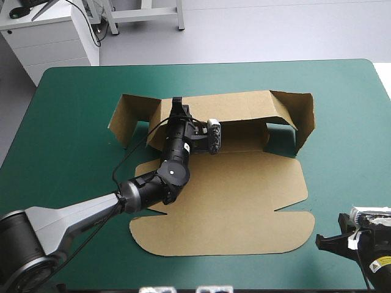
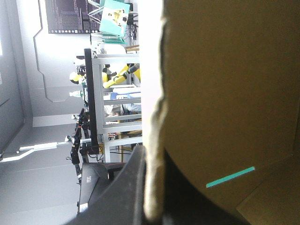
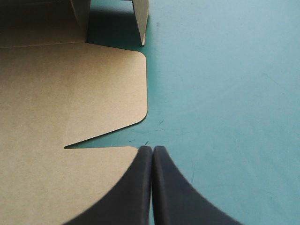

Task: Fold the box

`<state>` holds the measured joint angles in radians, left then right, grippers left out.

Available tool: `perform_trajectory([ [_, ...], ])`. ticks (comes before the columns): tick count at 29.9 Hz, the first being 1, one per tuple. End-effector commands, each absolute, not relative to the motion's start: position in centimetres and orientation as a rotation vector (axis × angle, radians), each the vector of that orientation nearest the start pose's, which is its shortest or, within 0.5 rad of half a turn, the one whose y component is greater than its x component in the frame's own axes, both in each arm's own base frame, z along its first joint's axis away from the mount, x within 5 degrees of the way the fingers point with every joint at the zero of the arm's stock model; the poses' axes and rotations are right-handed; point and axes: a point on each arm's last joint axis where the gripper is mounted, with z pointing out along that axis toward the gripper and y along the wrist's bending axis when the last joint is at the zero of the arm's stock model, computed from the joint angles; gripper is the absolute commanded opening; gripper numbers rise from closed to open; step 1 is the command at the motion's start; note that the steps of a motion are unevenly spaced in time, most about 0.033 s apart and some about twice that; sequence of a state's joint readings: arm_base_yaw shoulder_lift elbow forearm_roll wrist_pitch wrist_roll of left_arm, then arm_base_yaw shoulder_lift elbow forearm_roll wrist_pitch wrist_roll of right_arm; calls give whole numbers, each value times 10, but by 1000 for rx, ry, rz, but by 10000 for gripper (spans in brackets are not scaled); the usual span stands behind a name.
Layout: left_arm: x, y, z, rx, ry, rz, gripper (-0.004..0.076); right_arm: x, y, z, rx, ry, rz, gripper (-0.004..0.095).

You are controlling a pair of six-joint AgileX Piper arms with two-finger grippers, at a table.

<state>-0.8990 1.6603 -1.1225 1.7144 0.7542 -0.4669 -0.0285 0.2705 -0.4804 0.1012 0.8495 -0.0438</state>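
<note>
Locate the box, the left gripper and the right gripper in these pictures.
box [image 1: 232,201], high view: its flat middle panel.
left gripper [image 1: 178,105], high view: fingertips at the box's raised far wall.
right gripper [image 3: 152,150], right wrist view: where the shut fingertips meet.

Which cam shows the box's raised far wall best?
High view: far wall full-length, both end flaps, left gripper on its top edge. Left wrist view: only a close stretch of its board. Right wrist view: just bits of one end.
</note>
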Motion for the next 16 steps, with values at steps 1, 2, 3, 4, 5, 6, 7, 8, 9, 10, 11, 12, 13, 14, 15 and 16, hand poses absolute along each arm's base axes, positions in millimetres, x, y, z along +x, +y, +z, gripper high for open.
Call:
perform_trajectory([
  [1,281,-243,312,1348,1200,1043,-8,55,6,298,10,2044,93,-18],
  [2,284,-241,310,1349,1208,1053,-8,55,7,298,11,2044,98,-18],
  [3,285,-242,308,1354,1209,1058,-8,55,7,298,12,2047,106,-18],
  [4,287,-241,306,1354,1215,1068,-8,55,8,297,15,2060,120,-18],
  [5,288,-239,306,1352,1219,1070,-8,56,9,297,18,2071,133,-18],
  [6,288,-239,306,1352,1219,1070,-8,58,9,297,20,2088,144,-18],
  [7,288,-239,306,1352,1219,1070,-8,60,10,298,21,2116,154,-18],
  [8,288,-239,306,1352,1219,1070,-8,62,10,301,16,2134,156,-18],
  [9,288,-239,306,1352,1219,1070,-8,65,10,304,9,2148,158,-18],
  [10,288,-239,306,1352,1219,1070,-8,70,11,311,-4,2156,159,-18],
  [11,288,-239,306,1352,1219,1070,-8,74,11,316,-18,2156,160,-18],
  [12,288,-239,306,1352,1219,1070,-8,79,12,322,-31,2157,163,-18],
  [13,288,-239,306,1352,1219,1070,-8,86,12,333,-41,2156,163,-18],
  [14,288,-239,306,1352,1219,1070,-8,91,12,339,-47,2155,162,-18],
  [15,288,-239,306,1352,1219,1070,-8,98,12,348,-60,2157,157,-18],
  [16,288,-239,306,1352,1219,1070,-8,106,12,356,-81,2160,155,-18],
])
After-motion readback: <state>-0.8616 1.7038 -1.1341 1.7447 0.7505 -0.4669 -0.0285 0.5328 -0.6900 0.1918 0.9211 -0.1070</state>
